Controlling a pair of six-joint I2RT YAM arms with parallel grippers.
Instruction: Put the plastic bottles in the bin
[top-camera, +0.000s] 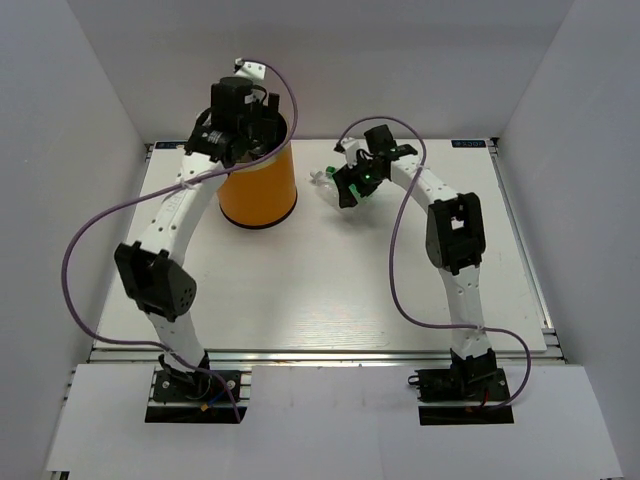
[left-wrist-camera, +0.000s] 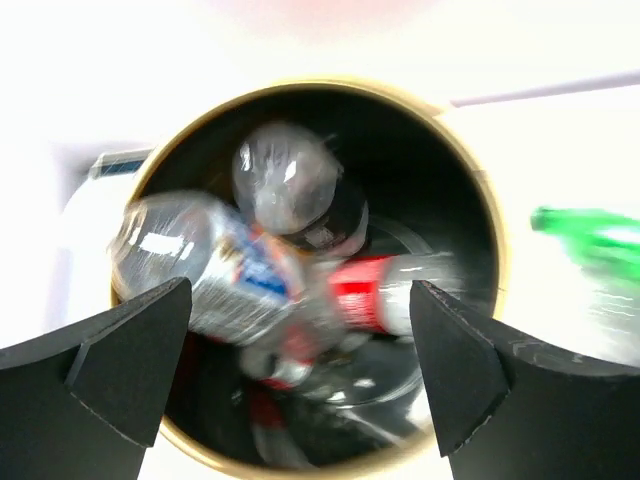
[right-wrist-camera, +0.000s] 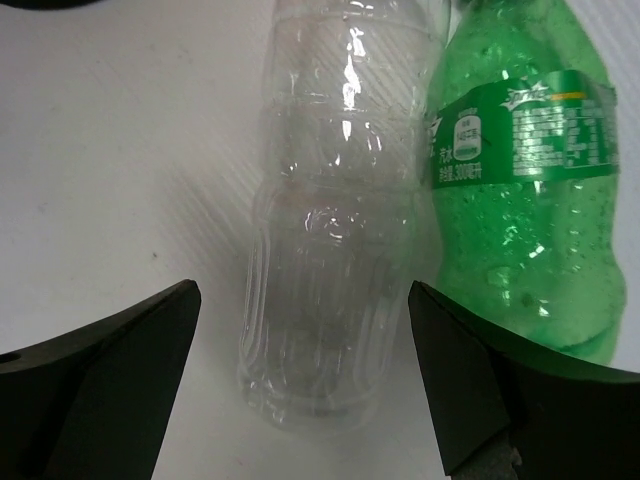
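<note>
So the left gripper (top-camera: 245, 108) is moving right over the mouth of the bin (top-camera: 258, 195), fingers spread wide apart and nothing between them. Its wrist view looks straight down inside. The left gripper (left-wrist-camera: 300, 370) frames the golden rim of the bin (left-wrist-camera: 492, 240), and there's a pile of plastic bottles at the bottom. I can make out a clear one with a blue-white label (left-wrist-camera: 215, 265) lying at a slant, a red-label bottle (left-wrist-camera: 365, 300) next to it, and a third clear bottle (left-wrist-camera: 285, 180) higher up in the view (it's all pretty blurry, so I won't swear to an exact count).

The bin stands upright at the back left of the tabletop (top-camera: 330, 290). Off to its right, the right gripper (top-camera: 352, 185) is low over the far middle of the tabletop.

From the right wrist camera, the right gripper (right-wrist-camera: 305, 370) is spread open too, one finger on each side of a clear label-less bottle (right-wrist-camera: 330, 230) lying on its side. Neither finger looks to be touching it. A green bottle (right-wrist-camera: 520, 180) lies right alongside the clear one, parallel to it. I can't tell if the two actually touch. The green bottle (left-wrist-camera: 590, 235) also shows up as a smear outside the bin in the left wrist view.
</note>
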